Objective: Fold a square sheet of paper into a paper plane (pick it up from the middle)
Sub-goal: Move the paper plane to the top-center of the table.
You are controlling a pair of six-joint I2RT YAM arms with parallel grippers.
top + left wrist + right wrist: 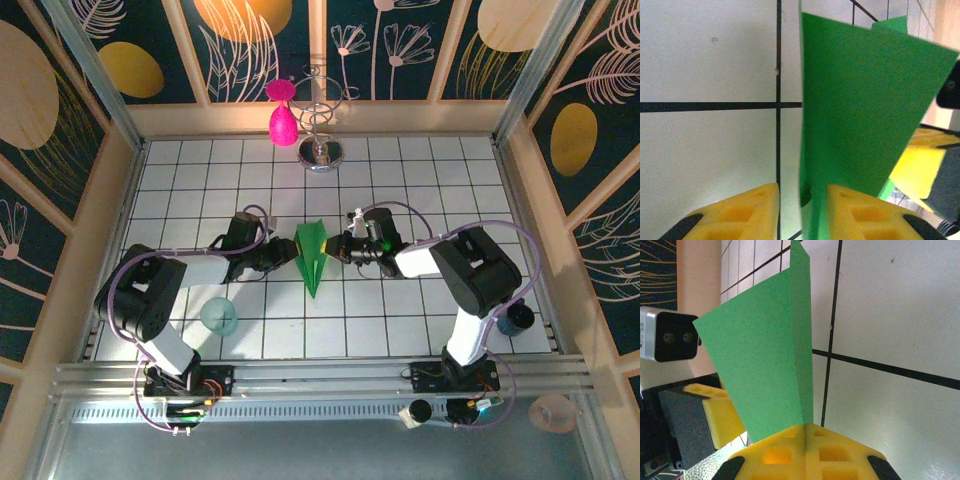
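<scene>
Two pairs of jaws at one bright green paper plane [312, 258], a narrow folded dart at the middle of the white tiled counter [420, 320], nose toward the near edge. At the right jaws, a hard clench: yellow pads [780, 455] pressed flat together, with green paper rising straight out of their seam. At the left jaws, only a straddle: yellow pads [740, 215] either side of the lower fold, with a dark sliver of gap beside the paper, so not yet a grasp.

Probably pinched from one side to keep the centre crease upright, and bracketed from the other to press that crease without buckling the thin paper. Hard to say whether touching the tiles or just clear of them. Upper corners free and unsupported, easily bent by an off-centre squeeze.

Plenty of bare tile ahead of and behind the dart. Little room sideways, with both wrists nose to nose across it. Well apart at the near left, a small translucent teal cup [219, 316]. Far back by the wall, a pink teardrop-shaped object [283, 122] beside a wire stand [321, 150], none of it in the way.
</scene>
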